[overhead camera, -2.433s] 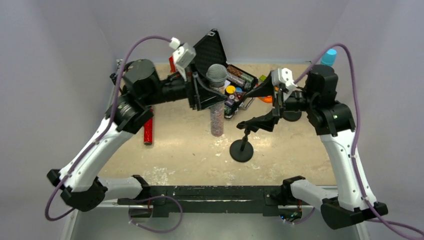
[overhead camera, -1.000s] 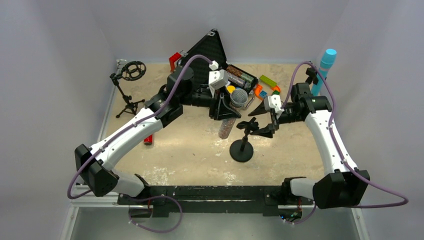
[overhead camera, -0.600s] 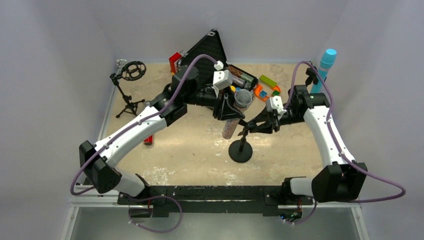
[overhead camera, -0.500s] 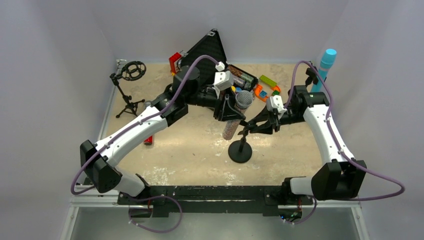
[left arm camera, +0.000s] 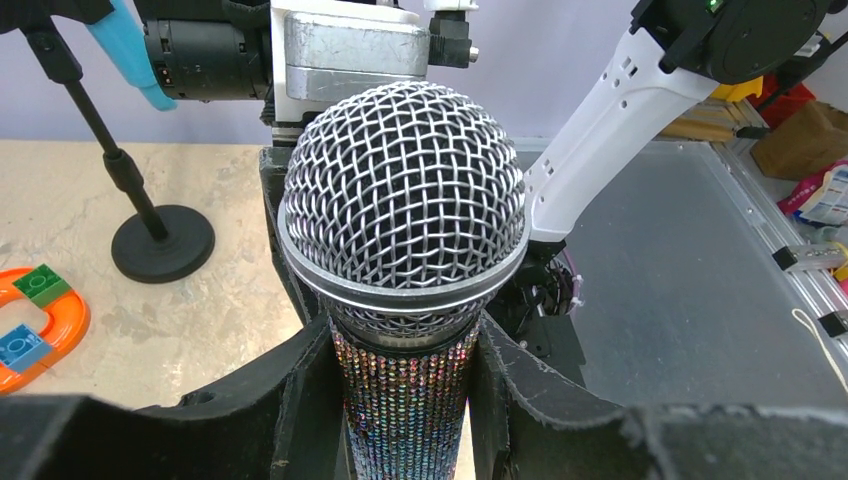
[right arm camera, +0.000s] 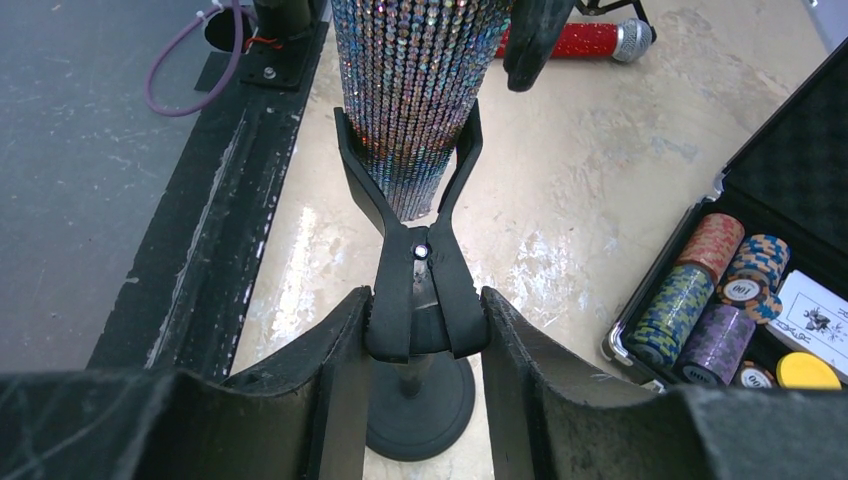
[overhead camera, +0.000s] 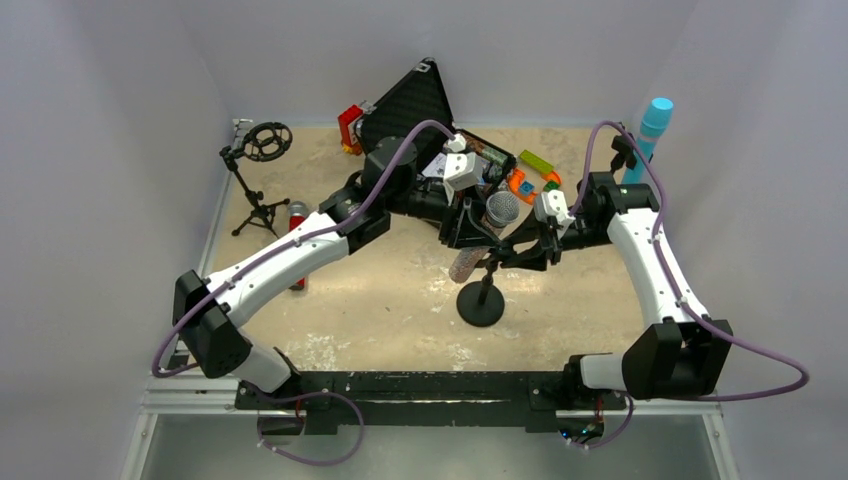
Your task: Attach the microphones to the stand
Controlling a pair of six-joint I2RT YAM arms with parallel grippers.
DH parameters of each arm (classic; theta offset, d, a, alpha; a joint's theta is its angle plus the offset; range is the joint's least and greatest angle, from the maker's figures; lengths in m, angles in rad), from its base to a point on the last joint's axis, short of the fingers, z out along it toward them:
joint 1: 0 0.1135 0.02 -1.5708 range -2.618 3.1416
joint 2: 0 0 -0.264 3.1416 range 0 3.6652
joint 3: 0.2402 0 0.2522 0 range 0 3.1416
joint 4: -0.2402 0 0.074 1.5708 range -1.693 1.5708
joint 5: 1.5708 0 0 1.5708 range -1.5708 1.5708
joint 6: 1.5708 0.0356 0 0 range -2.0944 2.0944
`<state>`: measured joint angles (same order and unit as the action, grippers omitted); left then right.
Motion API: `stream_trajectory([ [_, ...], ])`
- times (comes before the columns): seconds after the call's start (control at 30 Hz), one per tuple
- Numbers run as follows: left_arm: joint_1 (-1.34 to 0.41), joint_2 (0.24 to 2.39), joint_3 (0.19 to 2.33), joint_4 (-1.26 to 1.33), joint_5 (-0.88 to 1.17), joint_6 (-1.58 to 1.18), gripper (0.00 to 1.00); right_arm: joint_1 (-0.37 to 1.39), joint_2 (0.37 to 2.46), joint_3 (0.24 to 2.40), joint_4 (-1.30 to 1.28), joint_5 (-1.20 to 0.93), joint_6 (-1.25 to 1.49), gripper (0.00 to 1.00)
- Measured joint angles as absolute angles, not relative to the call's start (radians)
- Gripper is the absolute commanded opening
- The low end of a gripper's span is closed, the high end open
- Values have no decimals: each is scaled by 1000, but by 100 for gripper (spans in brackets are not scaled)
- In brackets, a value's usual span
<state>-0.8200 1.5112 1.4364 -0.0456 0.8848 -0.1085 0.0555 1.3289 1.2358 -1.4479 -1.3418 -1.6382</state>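
Note:
The glittery silver microphone point(overhead camera: 470, 258) with a grey mesh head point(left arm camera: 404, 200) is held tilted by my left gripper point(left arm camera: 405, 400), shut on its body just under the head. Its lower body point(right arm camera: 412, 90) sits between the spread prongs of the black clip point(right arm camera: 415, 250) on the round-based stand point(overhead camera: 481, 303). My right gripper point(right arm camera: 420, 330) is shut on the clip's handles. The red microphone point(overhead camera: 296, 225) lies on the table at the left, partly under my left arm. A light blue microphone point(overhead camera: 651, 135) stands upright at the back right.
An open black case with poker chips point(right arm camera: 740, 290) lies at the back centre, with coloured toy bricks point(overhead camera: 530, 175) beside it. A tripod stand with a ring mount point(overhead camera: 262, 142) stands at the back left. Another round-based stand point(left arm camera: 162, 243) is near the blue microphone.
My left arm carried the glittery microphone rightward and down to the stand. My right gripper closed on the clip's handles, and the microphone's body now sits between the prongs.

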Motion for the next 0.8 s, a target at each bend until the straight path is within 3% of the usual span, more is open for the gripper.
stream_trajectory([
  [0.3,-836,1522,1427,-8,869,-86,0,51,1329,1236,-1448,-1343,-1629,4],
  [0.6,-860,1495,1286,229,798,-114,0,51,1329,1236,-1443,-1346,-1613,5],
  [0.8,-861,1460,1166,440,741,-182,0,51,1328,1236,-1435,-1348,-1597,17],
])
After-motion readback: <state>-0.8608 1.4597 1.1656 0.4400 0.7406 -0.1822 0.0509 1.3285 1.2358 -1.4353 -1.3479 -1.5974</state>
